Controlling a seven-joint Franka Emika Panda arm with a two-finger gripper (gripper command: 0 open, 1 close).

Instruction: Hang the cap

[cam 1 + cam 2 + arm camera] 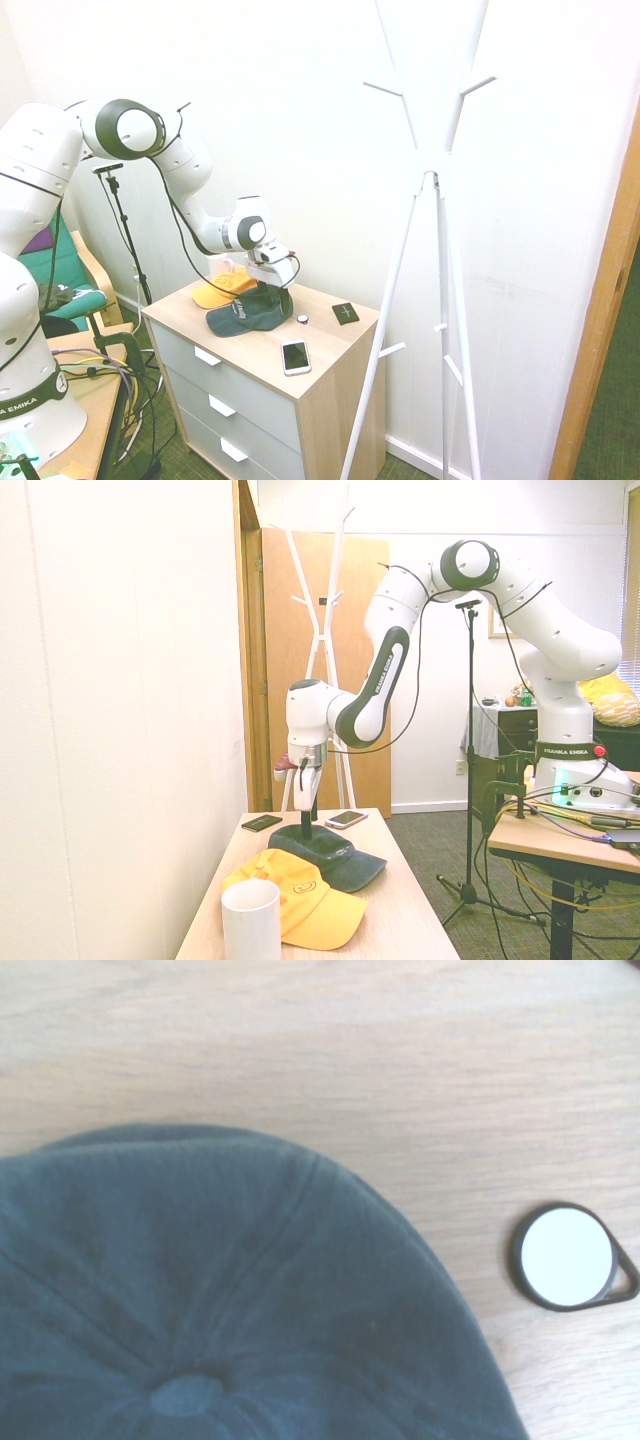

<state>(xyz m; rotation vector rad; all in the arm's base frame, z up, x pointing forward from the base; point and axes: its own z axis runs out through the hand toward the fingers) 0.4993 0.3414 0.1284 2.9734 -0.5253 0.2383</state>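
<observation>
The cap (248,317) lies crown-up on the light wooden surface (330,350) that tops a chest of drawers (235,405), its dark navy fabric showing small white lettering on the side that faces the first exterior camera. In the wrist view the crown fills most of the lower part of the picture, with the seams running to the top button (186,1395). The hand (277,292) points almost straight down over the crown, its fingers spread wide on either side of the fabric; they are low at the cap, and it is not clear whether they touch it. Nothing is clamped between them.

Touching the navy cap on the side away from the stand is an orange-yellow cap (222,290), whose brim shows a small smiley face in the second exterior view. Just beside the navy cap, on the bare wood, sits a small round white tag with a dark rim (303,319). Further along lies a black square wallet-like item (345,312), and near the front edge a smartphone (295,356) rests face-up. A white cylinder cup (250,920) stands close to the second exterior camera. Beside the chest of drawers, against the wall, a white coat stand (432,180) rises with bare pegs.
</observation>
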